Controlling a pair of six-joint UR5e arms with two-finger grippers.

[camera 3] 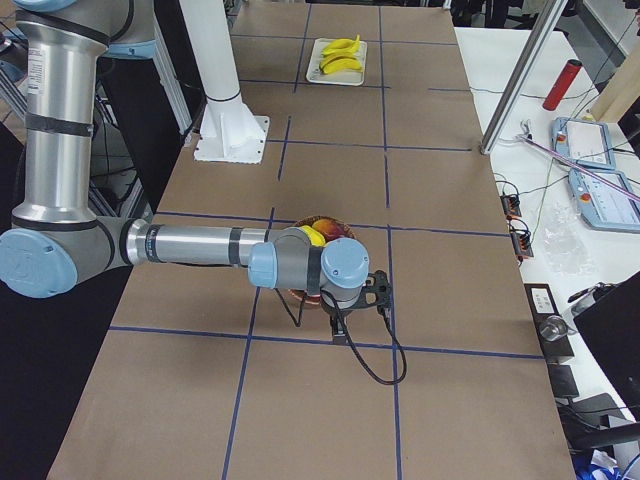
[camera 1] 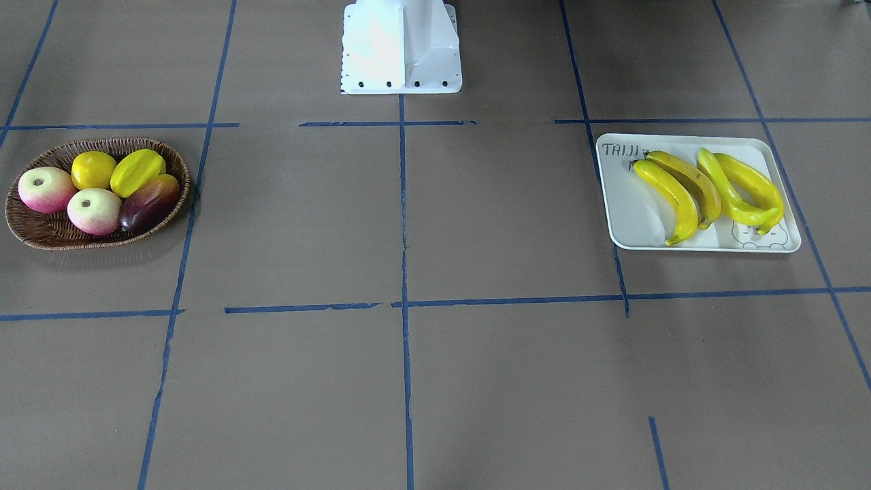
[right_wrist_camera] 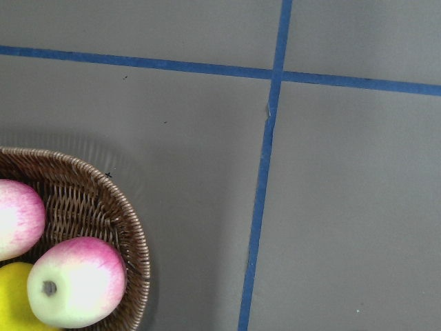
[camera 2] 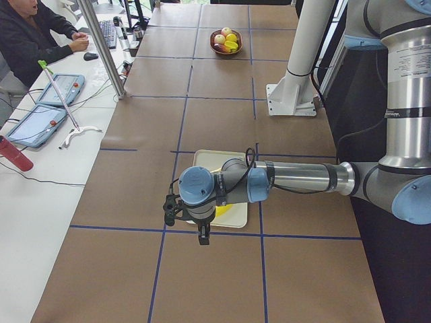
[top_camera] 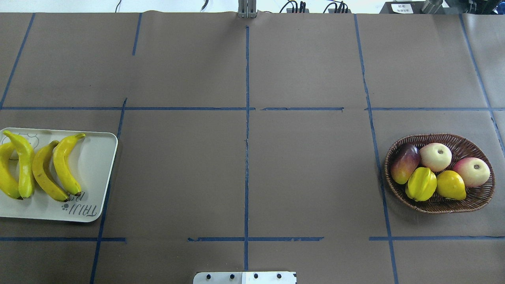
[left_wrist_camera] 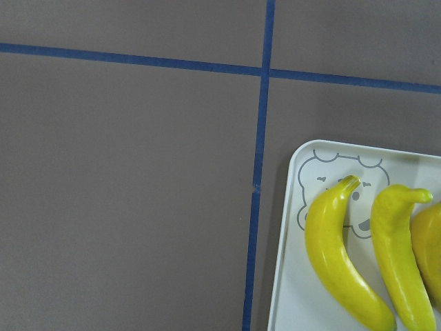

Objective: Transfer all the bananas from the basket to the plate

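Counting four bananas (camera 1: 679,201) side by side on the plate (camera 1: 629,218), at the robot's left end of the table (camera 1: 510,224), laid crosswise between the printed lettering and the bear face. Reads as the finished state: finds no banana in the basket (camera 1: 170,153), well apart at the right end. Leaves there only two pink apples (camera 1: 95,211), a round yellow fruit (camera 1: 93,170), a starfruit (camera 1: 136,171) and a dark mango (camera 1: 150,203), presumably untouched because not called for. Hangs the left gripper (camera 2: 203,235) above the plate's bear corner and the right gripper (camera 3: 338,330) above bare table just beside the basket's rim, probably parked clear of both. Cannot tell from the side views whether either gripper stands wide or narrow. Finds only blue tape lines and the white robot base (camera 1: 401,47) between basket and plate, blocking no path.
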